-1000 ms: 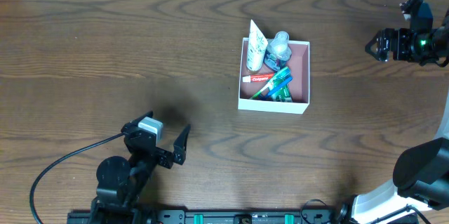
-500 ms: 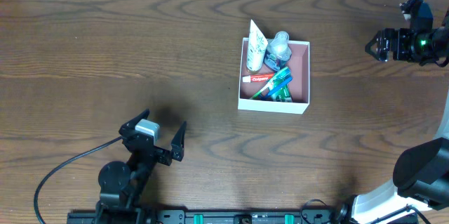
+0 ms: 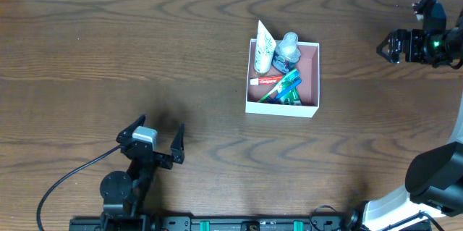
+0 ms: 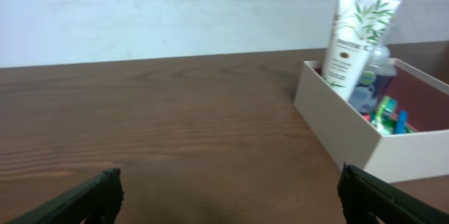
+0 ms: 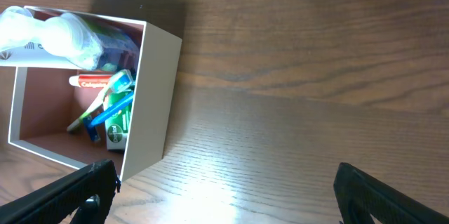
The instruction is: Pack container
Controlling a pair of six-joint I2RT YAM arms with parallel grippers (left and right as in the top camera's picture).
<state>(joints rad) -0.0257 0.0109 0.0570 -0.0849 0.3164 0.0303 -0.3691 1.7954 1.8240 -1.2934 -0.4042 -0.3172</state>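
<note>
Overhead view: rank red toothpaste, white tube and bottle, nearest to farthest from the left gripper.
From the left gripper:
1. Red toothpaste, along the container's left side.
2. White tube, at its far-left corner.
3. Bottle, at the far wall, right of the tube.

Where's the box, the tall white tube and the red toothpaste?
container (image 3: pixel 281 108), overhead view, near white wall.
tall white tube (image 4: pixel 356 41), left wrist view, middle of its body.
red toothpaste (image 3: pixel 266 81), overhead view, its middle.

Left wrist view: container (image 4: pixel 338 123) cropped at right edge; tube (image 4: pixel 358 34) lettering blurred
</note>
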